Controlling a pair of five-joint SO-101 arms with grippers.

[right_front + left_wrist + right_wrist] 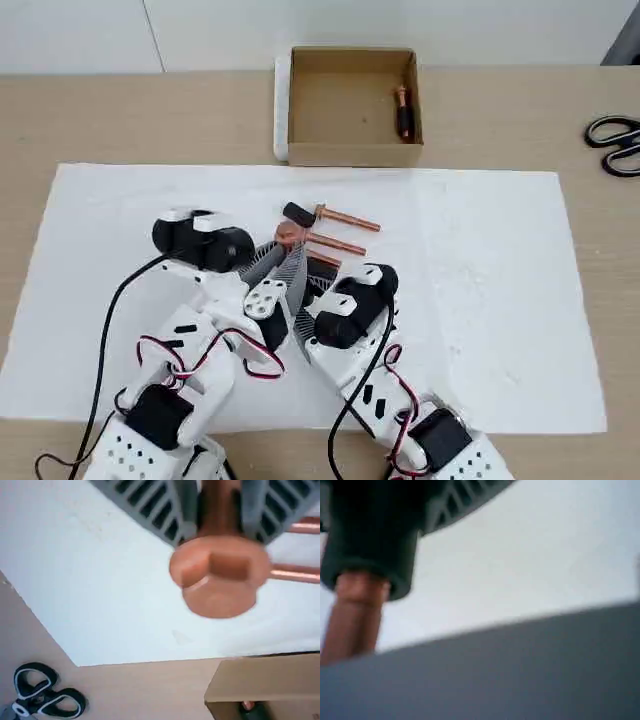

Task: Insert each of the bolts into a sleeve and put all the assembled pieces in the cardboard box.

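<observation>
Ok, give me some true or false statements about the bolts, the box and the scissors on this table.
1. The cardboard box holds one assembled piece. True.
2. The scissors lie on the white sheet. False: they lie on the bare table, off the sheet.
3. The left end effector is shut on a copper bolt. True.
4. The cardboard box stands in the middle of the white sheet. False: it stands past the sheet's far edge.

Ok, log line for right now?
left gripper: shut on bolt | right gripper: shut on sleeve | cardboard box: one assembled piece
</observation>
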